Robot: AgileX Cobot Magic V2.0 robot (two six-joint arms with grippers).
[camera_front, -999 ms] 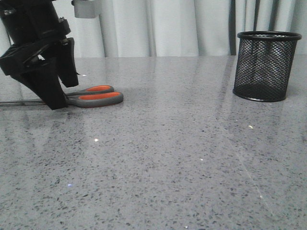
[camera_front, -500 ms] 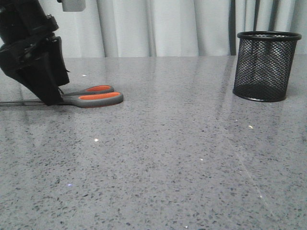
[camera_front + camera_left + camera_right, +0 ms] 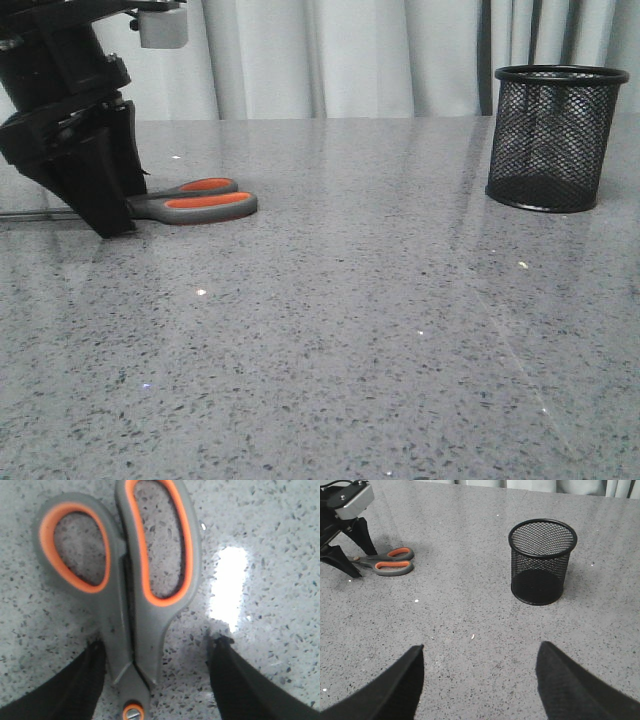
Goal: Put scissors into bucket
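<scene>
The scissors point(image 3: 190, 201) lie flat on the bench point(image 3: 350, 320) near its far left edge, straddled at the pivot by the left gripper point(image 3: 157, 680) with jaws open, ungrasped, while the right gripper point(image 3: 480, 680), jaws open and empty, faces the bucket point(image 3: 556, 137) at the far right.

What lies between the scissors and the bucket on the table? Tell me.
Nothing: in the right wrist view the stretch of grey table between the scissors and the bucket is bare.
</scene>
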